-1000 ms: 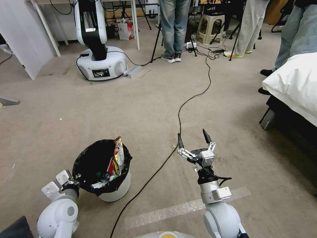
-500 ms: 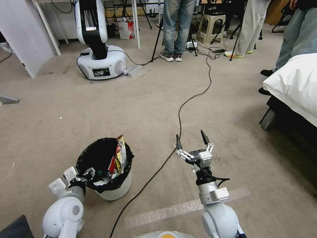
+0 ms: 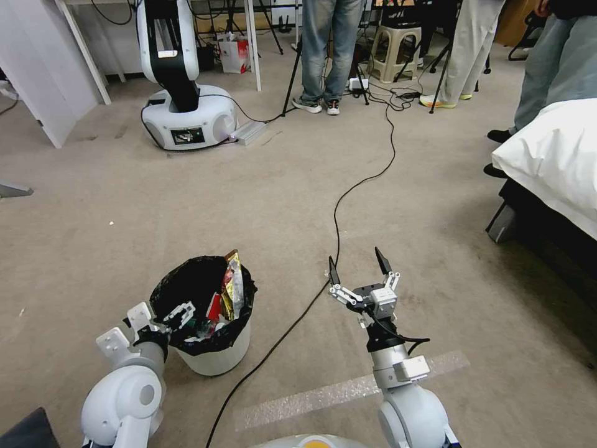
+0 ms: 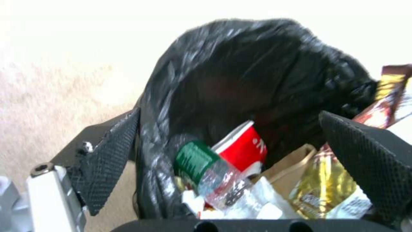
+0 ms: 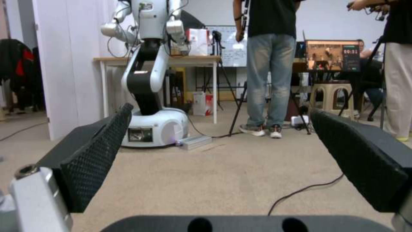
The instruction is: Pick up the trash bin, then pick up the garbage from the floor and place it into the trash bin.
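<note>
The trash bin [image 3: 214, 354] is white with a black bag liner [image 4: 257, 71] and stands on the floor [image 3: 155, 205] at lower left. My left gripper [image 3: 185, 313] is open at its near rim. In the left wrist view the left gripper [image 4: 229, 113] straddles the liner edge, one finger [image 4: 109, 154] outside the bag and the other [image 4: 365, 161] over the contents. The garbage lies inside: a red-and-white packet [image 4: 242, 146], a green-labelled clear bottle [image 4: 201, 164] and a yellow wrapper [image 4: 322, 187]. A long shiny wrapper [image 3: 233, 283] sticks up. My right gripper [image 3: 353, 258] is open and holds nothing.
A black cable [image 3: 339, 205] runs along the carpet between bin and right arm. Pale tape [image 3: 348, 392] crosses the floor near me. Another white robot's base [image 3: 186, 118] stands far left, a bed [image 3: 553, 162] at right. People's legs and a stool [image 3: 395, 53] are at the back.
My left gripper has opened and risen at the bin's rim, and the bin has shifted slightly right. The right gripper has drifted a little left, still open.
</note>
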You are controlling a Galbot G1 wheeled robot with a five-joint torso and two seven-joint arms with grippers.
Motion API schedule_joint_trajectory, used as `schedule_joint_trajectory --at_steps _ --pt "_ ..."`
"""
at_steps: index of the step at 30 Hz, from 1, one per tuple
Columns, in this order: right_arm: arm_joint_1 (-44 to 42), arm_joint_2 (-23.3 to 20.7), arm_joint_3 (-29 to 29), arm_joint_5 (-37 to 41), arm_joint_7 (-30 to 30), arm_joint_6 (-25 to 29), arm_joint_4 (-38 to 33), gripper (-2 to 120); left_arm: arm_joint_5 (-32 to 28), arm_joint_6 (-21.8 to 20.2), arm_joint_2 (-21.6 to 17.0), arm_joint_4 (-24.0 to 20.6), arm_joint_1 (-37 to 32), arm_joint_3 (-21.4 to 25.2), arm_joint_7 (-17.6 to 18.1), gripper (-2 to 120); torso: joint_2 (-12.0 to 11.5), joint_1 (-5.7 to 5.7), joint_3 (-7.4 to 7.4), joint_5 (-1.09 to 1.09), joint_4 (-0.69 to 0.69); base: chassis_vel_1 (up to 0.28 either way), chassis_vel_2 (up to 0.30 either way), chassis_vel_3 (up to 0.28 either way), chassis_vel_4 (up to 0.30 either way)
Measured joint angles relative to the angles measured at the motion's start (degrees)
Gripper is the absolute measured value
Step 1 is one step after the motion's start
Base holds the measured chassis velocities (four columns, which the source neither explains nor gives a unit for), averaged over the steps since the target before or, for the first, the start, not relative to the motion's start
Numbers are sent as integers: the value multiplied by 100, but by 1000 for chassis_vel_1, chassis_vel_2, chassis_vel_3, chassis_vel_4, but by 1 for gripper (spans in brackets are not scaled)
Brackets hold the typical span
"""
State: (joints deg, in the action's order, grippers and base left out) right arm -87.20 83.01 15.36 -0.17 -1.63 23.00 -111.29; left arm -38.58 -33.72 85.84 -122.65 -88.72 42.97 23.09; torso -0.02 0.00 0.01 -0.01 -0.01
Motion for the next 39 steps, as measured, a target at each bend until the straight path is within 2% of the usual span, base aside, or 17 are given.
schedule_joint_trajectory --at_steps 3,9,14,15,17,18,19,20,21,22,23,24,25,26,29,33,39 --pt "7 4 -21 -10 5 0 1 100 297 62 1 -349 -114 -44 -6 100 0 0 0 1 1 0 0 0 0" --pt "-5 10 -42 -30 8 0 1 100 653 246 22 -555 -296 -72 -75 100 0 0 0 1 1 0 0 0 0" --pt "-15 12 -44 -38 9 2 1 100 1177 830 63 -778 -572 -135 -392 100 1 0 -1 1 2 0 0 0 0" --pt "-15 12 -44 -38 9 2 1 100 1177 830 63 -778 -572 -135 -392 100 1 0 -1 1 2 0 0 0 0" --pt "-33 21 -41 -41 10 12 1 100 1671 1262 75 -884 -750 -213 -624 100 1 0 -1 1 2 0 0 0 0" --pt "-33 21 -41 -41 10 12 1 100 1671 1262 75 -884 -750 -213 -624 100 1 0 -1 1 2 0 0 0 0" --pt "-58 38 -29 -44 9 24 -3 100 2023 1533 78 -891 -842 -251 -842 100 1 0 -1 1 2 0 0 0 0" --pt "-82 58 -17 -46 -11 32 -13 100 2366 1776 79 -887 -936 -279 -1076 100 1 0 -1 1 0 0 0 0 0" --pt "-82 58 -17 -46 -11 32 -13 100 2366 1776 79 -887 -936 -279 -1076 100 1 0 -1 1 0 0 0 0 0" --pt "-102 75 -15 -45 -48 33 -36 100 2852 2141 86 -826 -1103 -301 -1400 100 1 0 -1 3 0 0 0 0 0" --pt "-111 82 -17 -43 -69 30 -50 100 3062 2315 94 -776 -1185 -311 -1542 100 1 0 -1 3 1 0 0 0 0" --pt "-126 98 -24 -43 -119 8 -75 100 3435 2763 116 -624 -1355 -327 -1809 100 1 0 -1 0 2 0 0 0 0" --pt "-126 98 -24 -43 -119 8 -75 100 3435 2763 116 -624 -1355 -327 -1809 100 1 0 -1 0 2 0 0 0 0" --pt "-131 119 -33 -76 -186 -23 -91 100 3686 3279 138 -441 -1503 -351 -1956 100 1 0 -1 2 2 0 0 0 0" --pt "-152 122 -44 -152 -238 -51 -87 100 3959 4025 173 -138 -1684 -392 -2038 100 1 0 -1 1 2 0 0 0 0" --pt "-194 114 -45 -333 -269 -63 -55 100 4012 4285 194 -14 -1788 -428 -2041 100 1 0 -1 1 2 0 0 0 0" --pt "-200 113 -43 -376 -278 -67 -51 100 3999 4294 196 -6 -1790 -432 -2031 100 1 0 -1 1 2 0 0 0 0"
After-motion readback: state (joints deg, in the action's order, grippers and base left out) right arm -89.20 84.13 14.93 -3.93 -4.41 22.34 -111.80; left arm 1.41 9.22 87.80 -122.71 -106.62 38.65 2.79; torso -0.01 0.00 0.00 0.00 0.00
